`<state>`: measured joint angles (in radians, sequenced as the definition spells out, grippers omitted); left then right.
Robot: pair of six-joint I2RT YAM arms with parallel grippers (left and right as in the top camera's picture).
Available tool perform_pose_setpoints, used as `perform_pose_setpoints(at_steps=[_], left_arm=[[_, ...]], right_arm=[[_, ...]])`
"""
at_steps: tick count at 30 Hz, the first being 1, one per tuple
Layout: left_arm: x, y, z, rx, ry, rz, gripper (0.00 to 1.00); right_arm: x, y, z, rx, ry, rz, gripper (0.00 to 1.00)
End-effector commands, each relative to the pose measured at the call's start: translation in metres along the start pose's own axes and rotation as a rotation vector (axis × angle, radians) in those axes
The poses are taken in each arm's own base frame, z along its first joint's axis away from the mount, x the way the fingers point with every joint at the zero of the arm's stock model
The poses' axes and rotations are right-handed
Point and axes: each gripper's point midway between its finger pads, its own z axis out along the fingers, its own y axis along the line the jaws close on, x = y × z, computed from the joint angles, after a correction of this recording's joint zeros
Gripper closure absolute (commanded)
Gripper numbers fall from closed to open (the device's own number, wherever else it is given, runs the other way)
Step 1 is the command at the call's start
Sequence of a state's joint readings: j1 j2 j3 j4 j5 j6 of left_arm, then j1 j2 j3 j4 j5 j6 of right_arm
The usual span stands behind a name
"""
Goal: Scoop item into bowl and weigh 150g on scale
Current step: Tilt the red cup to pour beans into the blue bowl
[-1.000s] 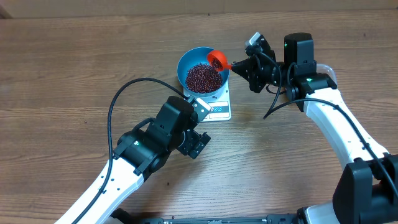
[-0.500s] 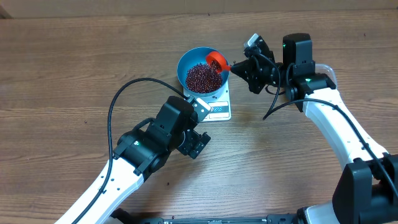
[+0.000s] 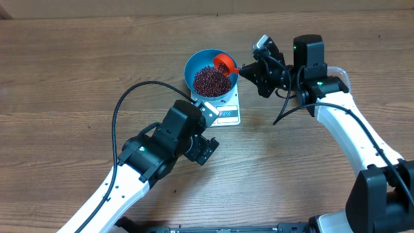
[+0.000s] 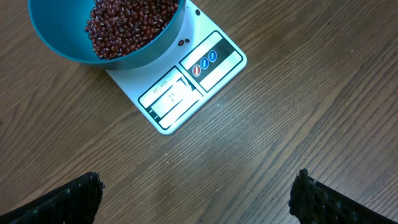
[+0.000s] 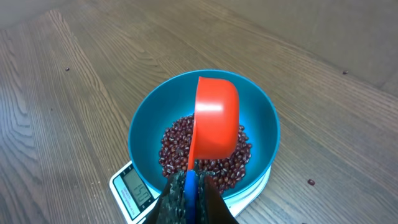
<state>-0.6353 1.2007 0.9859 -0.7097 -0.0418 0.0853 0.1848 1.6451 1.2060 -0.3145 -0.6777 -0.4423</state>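
I clench my right gripper (image 5: 189, 186) on the scoop (image 5: 216, 121) handle, tipping it over the bowl (image 5: 146, 121) atop the scale (image 4: 186, 93) so beans (image 5: 177, 143) drop in. My left gripper (image 4: 196, 194) is released and empty.

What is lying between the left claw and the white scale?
Only bare wooden table, seen in the left wrist view; the open left claw hovers short of the scale.

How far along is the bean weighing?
Done: the blue bowl sits on the scale with a heap of beans in it. In hand: the right gripper is shut on the orange scoop, tipped over the bowl. The left gripper hangs open, empty, near the scale. Left: confirming the target weight. The display is too blurred to read, so more scoops may be needed.
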Motion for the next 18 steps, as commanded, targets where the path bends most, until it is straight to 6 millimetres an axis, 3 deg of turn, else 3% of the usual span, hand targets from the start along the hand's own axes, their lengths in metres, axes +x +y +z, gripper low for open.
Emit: perform_pose_setpoints(at_steps=[1,18], left_arm=[[0.0011,0.0012,0.0025,-0.007,0.007,0.012,0.01],[0.0011,0.0012,0.0025,-0.007,0.007,0.012,0.01]], right_arm=[[-0.0053,0.0045,-0.0012,-0.016,-0.019,-0.017,0.96],[-0.0054,0.0051,-0.0012,-0.02,-0.02,0.017,0.96]])
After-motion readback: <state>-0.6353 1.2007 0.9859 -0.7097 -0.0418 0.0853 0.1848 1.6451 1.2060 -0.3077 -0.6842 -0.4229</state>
